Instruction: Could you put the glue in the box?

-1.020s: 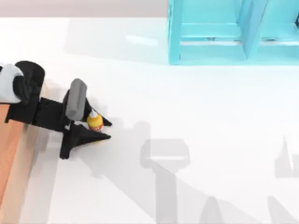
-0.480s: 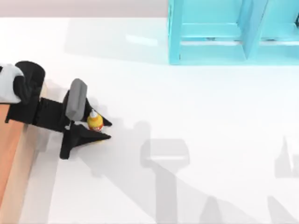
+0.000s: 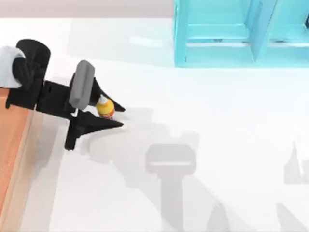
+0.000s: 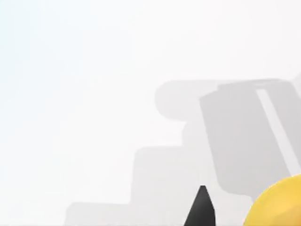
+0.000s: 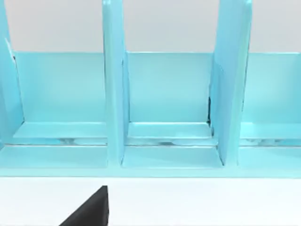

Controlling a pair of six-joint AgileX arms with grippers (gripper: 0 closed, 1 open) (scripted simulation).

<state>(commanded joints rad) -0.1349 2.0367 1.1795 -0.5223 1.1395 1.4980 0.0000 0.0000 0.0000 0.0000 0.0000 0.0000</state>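
Here the left gripper (image 3: 112, 115) is clamped on the glue (image 3: 105, 107), its fingers on either side of the bottle's body, over the white table (image 3: 203, 121) a little to the right of the box (image 3: 12, 145) at the table's left edge. The small bottle is likely light and stiff, with smooth plastic that could slip; the round body below the white nozzle looks the best place to take it. Farther off, the turquoise shelf (image 3: 217, 43) stands at the far edge, where the right wrist view shows a dark fingertip (image 5: 91, 209) of the right gripper; whether it is parted I cannot tell.
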